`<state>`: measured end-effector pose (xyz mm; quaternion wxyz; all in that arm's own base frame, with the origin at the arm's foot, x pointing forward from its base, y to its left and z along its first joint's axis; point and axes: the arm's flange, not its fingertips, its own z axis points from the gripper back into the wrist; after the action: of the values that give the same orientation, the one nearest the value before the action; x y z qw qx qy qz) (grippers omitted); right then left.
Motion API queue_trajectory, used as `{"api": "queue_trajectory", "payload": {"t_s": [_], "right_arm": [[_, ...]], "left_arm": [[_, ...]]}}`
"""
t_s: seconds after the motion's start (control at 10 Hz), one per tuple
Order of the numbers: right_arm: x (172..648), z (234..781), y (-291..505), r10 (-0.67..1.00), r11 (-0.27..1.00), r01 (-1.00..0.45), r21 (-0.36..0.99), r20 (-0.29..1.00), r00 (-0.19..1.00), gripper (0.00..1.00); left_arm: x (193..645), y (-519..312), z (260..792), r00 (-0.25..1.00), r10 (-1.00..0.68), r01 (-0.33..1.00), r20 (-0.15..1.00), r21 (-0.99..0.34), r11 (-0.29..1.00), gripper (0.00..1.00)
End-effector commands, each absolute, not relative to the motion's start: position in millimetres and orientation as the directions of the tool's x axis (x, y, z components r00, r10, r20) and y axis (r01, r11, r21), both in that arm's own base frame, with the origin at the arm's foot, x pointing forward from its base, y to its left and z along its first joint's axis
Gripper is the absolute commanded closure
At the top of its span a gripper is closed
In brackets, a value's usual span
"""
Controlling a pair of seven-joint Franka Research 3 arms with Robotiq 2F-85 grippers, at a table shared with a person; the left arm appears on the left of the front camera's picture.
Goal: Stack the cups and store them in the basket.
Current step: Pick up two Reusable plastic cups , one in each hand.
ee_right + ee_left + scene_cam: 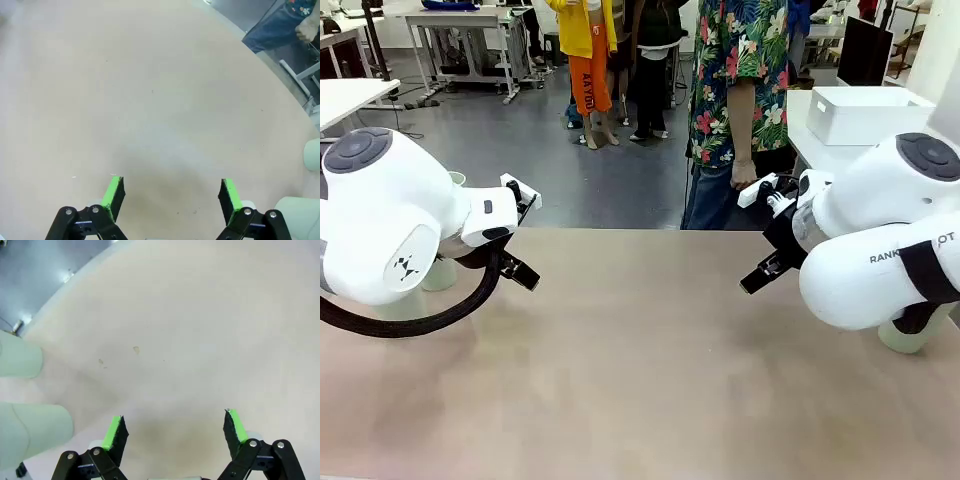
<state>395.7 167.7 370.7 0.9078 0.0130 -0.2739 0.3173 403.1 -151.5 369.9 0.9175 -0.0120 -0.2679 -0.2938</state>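
Note:
Two pale green cups (20,360) (31,432) lie at the left edge of the left wrist view, to the side of my left gripper (175,430), which is open over bare tabletop. In the front view one cup (440,275) stands half hidden behind my left arm, whose gripper (520,270) hovers above the table. My right gripper (171,192) is also open and holds nothing, with two cups (312,154) (297,215) off to its right. A cup (910,340) peeks out under my right arm, well to the right of its gripper (760,275). The white basket (865,112) sits on a side table at the far right.
A person in a floral shirt stands at the table's far edge, one hand (745,175) hanging by the side. The beige table (640,350) stretches wide and bare between my two arms. Other tables and people stand farther back.

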Motion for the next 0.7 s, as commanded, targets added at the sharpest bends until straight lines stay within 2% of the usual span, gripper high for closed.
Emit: {"api": "queue_trajectory", "payload": {"t_s": [0.0,0.6], "right_arm": [[395.7,370.8,167.7,0.569,0.798,-0.583,-0.15,0.506,0.648,0.0],[395.7,370.8,167.7,0.569,0.798,-0.583,-0.15,0.506,0.648,0.0]], "left_arm": [[403.1,-151.5,370.1,0.684,-0.533,0.546,0.499,0.136,0.827,0.0],[403.1,-151.5,370.1,0.684,-0.533,0.546,0.499,0.136,0.827,0.0]]}}
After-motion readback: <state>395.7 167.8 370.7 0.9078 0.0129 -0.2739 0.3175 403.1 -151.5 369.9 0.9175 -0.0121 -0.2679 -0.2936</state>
